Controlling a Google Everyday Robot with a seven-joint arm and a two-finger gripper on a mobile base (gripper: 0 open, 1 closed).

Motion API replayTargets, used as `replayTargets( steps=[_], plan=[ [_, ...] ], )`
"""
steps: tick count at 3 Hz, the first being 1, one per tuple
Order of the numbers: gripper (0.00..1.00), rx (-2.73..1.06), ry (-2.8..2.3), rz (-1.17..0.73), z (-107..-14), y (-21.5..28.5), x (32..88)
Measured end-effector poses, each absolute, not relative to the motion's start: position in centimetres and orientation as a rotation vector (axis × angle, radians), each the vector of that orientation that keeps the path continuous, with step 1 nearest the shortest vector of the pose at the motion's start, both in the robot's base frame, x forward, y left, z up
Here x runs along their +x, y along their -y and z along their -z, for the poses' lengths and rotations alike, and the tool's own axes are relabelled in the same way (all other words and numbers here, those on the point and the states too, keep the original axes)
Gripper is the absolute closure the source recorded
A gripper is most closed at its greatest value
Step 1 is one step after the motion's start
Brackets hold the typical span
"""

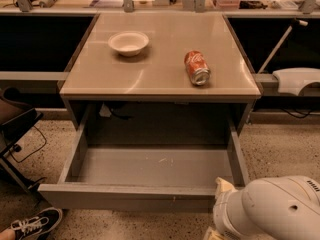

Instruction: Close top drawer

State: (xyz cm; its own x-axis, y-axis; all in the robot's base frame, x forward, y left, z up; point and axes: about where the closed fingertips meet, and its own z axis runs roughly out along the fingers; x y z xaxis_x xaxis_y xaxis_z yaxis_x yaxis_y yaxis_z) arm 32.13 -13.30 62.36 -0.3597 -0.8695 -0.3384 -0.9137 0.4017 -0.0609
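Camera view: top drawer (150,170) open; end effector (218,210) at its front-right corner, state unclear.
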Motion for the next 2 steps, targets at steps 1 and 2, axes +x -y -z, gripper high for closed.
replayTargets(
  steps=[1, 2],
  plan=[
    [0.0, -1.55, -2.347, -0.197, -62.96, 13.25, 32.46],
    [0.0, -1.55, -2.347, -0.197, -63.12, 13.23, 32.58]
  ],
)
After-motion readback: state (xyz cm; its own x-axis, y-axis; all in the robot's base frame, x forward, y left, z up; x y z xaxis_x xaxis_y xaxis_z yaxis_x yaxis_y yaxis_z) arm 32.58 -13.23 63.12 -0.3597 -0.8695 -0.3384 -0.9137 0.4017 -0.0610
